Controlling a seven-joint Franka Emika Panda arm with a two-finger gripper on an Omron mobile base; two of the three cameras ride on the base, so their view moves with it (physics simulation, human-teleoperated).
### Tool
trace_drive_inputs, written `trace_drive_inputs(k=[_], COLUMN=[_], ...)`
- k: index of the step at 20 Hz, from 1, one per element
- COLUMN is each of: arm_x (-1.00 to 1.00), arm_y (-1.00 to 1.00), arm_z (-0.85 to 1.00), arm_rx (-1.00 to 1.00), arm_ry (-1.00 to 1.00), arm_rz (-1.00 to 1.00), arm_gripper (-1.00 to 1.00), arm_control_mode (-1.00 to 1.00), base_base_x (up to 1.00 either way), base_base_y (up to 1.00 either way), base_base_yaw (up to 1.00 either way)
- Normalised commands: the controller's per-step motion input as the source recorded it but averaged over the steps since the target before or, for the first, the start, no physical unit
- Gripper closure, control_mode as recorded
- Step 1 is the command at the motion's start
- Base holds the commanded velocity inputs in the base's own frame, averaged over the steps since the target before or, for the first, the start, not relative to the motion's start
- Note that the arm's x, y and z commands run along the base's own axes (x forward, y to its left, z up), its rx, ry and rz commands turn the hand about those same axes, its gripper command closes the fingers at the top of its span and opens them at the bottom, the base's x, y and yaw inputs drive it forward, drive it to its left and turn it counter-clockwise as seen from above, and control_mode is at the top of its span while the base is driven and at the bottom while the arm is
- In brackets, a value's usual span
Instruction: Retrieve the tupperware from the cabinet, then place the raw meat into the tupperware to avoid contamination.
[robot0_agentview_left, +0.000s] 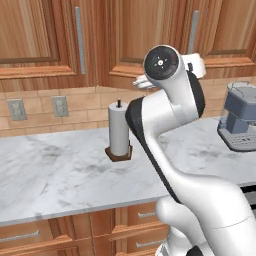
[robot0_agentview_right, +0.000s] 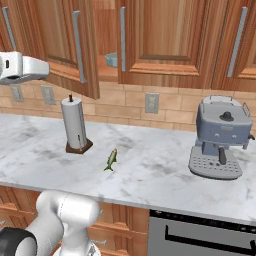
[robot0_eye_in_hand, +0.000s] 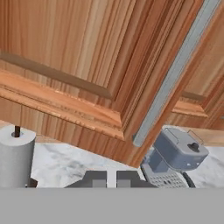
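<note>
The cabinet (robot0_agentview_right: 165, 35) is reddish-brown wood, and its left door (robot0_agentview_right: 60, 35) stands ajar. In the dark gap beside that door, the pale blue-grey tupperware (robot0_agentview_right: 111, 60) sits on the shelf. The raw meat (robot0_agentview_right: 111, 159), a small greenish-yellow fish shape, lies on the marble counter right of the paper towel roll. My gripper (robot0_eye_in_hand: 111, 178) is shut with nothing between its fingertips. It sits close under the ajar door's panel, just below the lower end of the silver bar handle (robot0_eye_in_hand: 175, 74), apart from it.
A paper towel roll (robot0_agentview_right: 75, 129) stands on a wooden base on the counter (robot0_agentview_right: 150, 175). A grey-blue coffee machine (robot0_agentview_right: 220, 137) stands at the right. My own arm (robot0_agentview_left: 170, 130) blocks the middle of the left base view. Drawers (robot0_agentview_left: 30, 235) run under the counter.
</note>
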Motion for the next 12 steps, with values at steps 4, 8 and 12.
trace_drive_inputs(k=[4,8,12], arm_x=[-0.51,-0.39,-0.1], arm_y=[-0.01,-0.32,-0.66], arm_z=[0.0,0.05,0.18], arm_rx=[0.0,0.09,0.36], arm_ry=[-0.01,0.0,0.02], arm_rz=[-0.07,-0.06,-0.01], arm_gripper=[-1.0,-1.0,-1.0], arm_control_mode=[-1.0,-1.0,-1.0], base_base_x=[0.0,0.0,0.0], base_base_y=[0.0,0.0,0.0], base_base_yaw=[0.0,0.0,0.0])
